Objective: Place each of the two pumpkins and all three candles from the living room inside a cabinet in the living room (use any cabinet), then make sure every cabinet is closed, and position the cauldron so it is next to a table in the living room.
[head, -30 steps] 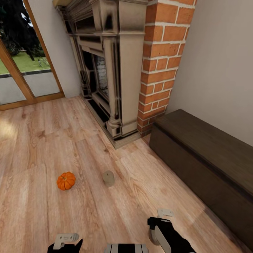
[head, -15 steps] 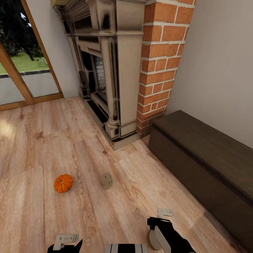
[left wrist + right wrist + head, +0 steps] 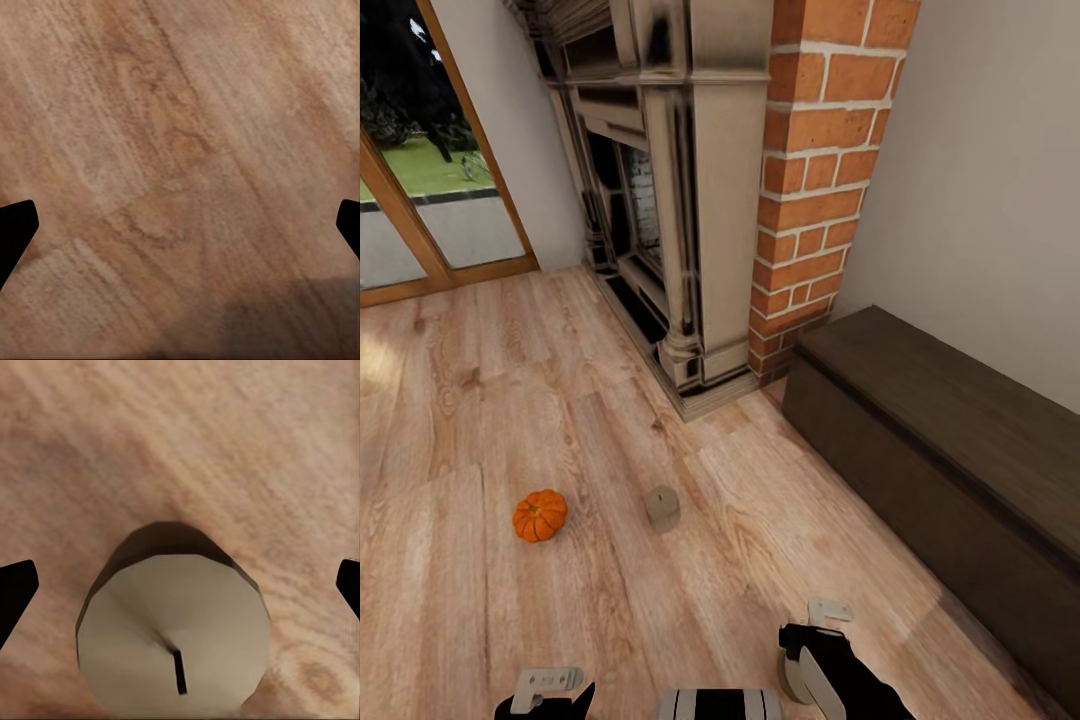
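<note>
An orange pumpkin (image 3: 540, 515) lies on the wood floor, and a pale candle (image 3: 663, 508) stands a short way to its right. The long dark brown cabinet (image 3: 950, 420) runs along the right wall with its front flat and shut. My right gripper (image 3: 812, 640) hangs at the bottom edge of the head view, shut on a second candle (image 3: 792, 678). In the right wrist view that candle's (image 3: 172, 637) round top and black wick sit between the black fingertips (image 3: 15, 592). My left gripper (image 3: 550, 690) is open over bare floor (image 3: 180, 150).
A tall fireplace surround (image 3: 690, 200) and a red brick column (image 3: 810, 200) stand ahead, just left of the cabinet's end. A glass door with a wooden frame (image 3: 420, 200) is at the far left. Open floor lies between me, the pumpkin and the cabinet.
The head view has swung a little, so the pumpkin and the floor candle sit slightly further left in the picture. Both arms and the carried candle keep their pose.
</note>
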